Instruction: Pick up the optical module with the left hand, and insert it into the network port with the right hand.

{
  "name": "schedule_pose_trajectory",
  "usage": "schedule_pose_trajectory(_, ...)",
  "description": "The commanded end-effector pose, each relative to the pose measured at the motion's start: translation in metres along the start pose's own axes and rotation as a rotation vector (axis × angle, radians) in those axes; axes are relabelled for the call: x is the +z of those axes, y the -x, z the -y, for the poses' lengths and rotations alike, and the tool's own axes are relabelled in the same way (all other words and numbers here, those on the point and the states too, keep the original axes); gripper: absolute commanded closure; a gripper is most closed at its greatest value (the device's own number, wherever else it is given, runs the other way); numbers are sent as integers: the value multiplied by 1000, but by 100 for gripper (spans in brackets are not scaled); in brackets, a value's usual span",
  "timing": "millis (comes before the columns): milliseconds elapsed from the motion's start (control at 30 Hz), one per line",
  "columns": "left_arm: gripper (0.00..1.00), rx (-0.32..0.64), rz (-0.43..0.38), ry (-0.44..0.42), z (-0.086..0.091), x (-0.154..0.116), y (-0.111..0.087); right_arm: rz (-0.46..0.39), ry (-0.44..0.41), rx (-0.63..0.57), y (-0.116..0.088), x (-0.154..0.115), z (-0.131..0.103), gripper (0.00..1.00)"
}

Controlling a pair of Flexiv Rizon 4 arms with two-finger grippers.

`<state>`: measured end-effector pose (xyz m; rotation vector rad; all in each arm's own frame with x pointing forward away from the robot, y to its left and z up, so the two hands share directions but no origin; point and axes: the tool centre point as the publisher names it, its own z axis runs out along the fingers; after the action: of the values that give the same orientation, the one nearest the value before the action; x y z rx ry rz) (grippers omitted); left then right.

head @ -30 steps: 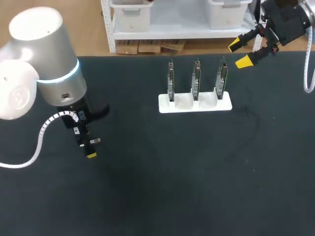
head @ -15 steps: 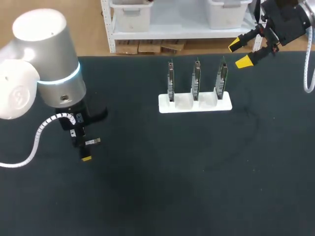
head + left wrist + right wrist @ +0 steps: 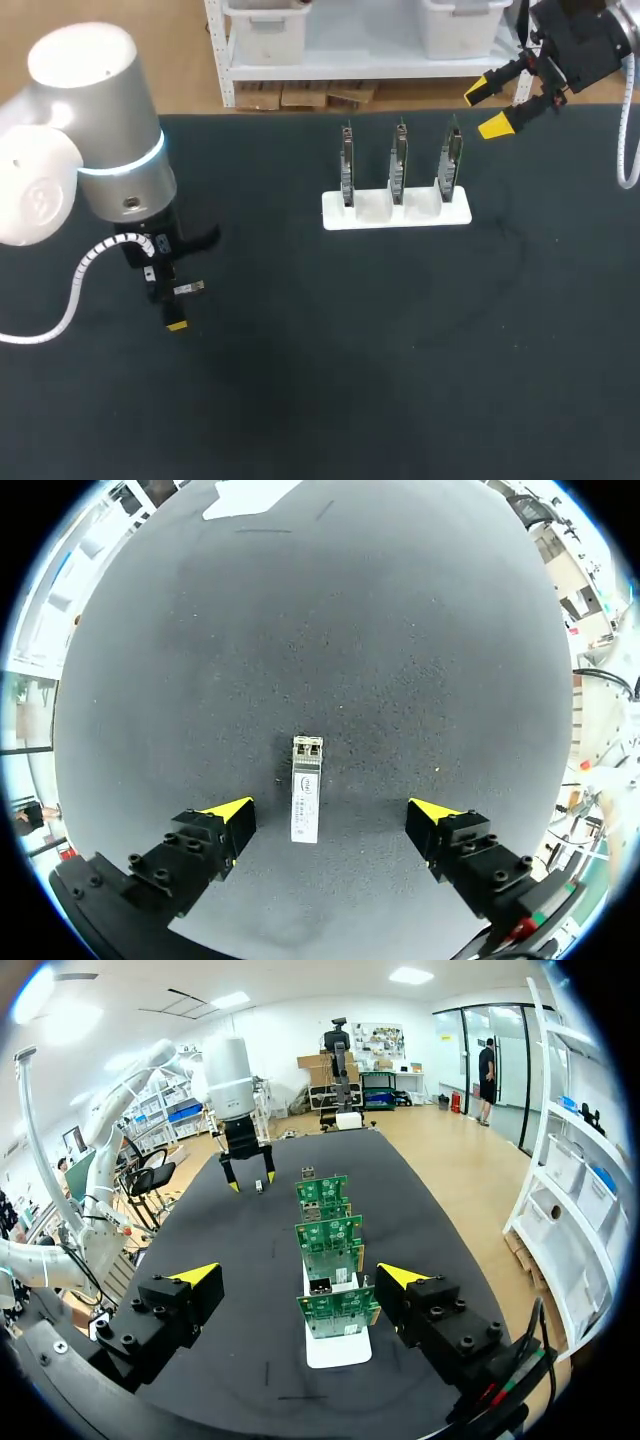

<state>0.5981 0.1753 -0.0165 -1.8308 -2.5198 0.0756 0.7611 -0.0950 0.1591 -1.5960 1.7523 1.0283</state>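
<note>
The optical module (image 3: 306, 802), a small silver bar with a label, lies flat on the dark mat between the spread fingers of my left gripper (image 3: 330, 817), touching neither. In the head view the module (image 3: 188, 288) sits at the left of the table, under my left gripper (image 3: 168, 298). A white stand (image 3: 396, 212) at the back middle holds three upright green port boards (image 3: 399, 160). My right gripper (image 3: 488, 107) hangs open and empty above the table's back right, behind the stand. From the right wrist, the boards (image 3: 330, 1250) stand in a row ahead of the open right gripper (image 3: 298, 1276).
The dark mat (image 3: 400, 350) covers the whole table, with nothing else standing on it. In the right wrist view my left arm (image 3: 238, 1090) stands beyond the row of boards.
My left gripper has shifted slightly to the left over the module. The module, the stand and my right arm have not moved.
</note>
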Motion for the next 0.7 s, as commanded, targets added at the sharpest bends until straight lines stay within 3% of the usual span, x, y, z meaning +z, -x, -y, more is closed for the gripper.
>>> schedule_pose_trajectory(33, 0, 0, 5, -2, -1, 1, -1, -1, -4, 1, 0, 0, -2, 0)
schedule_pose_trajectory(300, 3, -8, 17, -4, 0, 2, -3, -1, -4, 1, 0, 0, -2, 0)
schedule_pose_trajectory(333, 43, -9, 16, -5, 0, 2, -3, -1, -4, 1, 0, 0, -2, 0)
schedule_pose_trajectory(400, 65, -9, 15, -6, 0, 2, -3, -1, -4, 1, 0, 0, -2, 0)
schedule_pose_trajectory(433, 100, -10, 14, -7, 1, 3, -3, -1, -4, 1, 0, 0, -2, 0)
schedule_pose_trajectory(700, 100, -37, 29, -12, 2, 2, -7, -1, -4, 1, 0, 0, -2, 0)
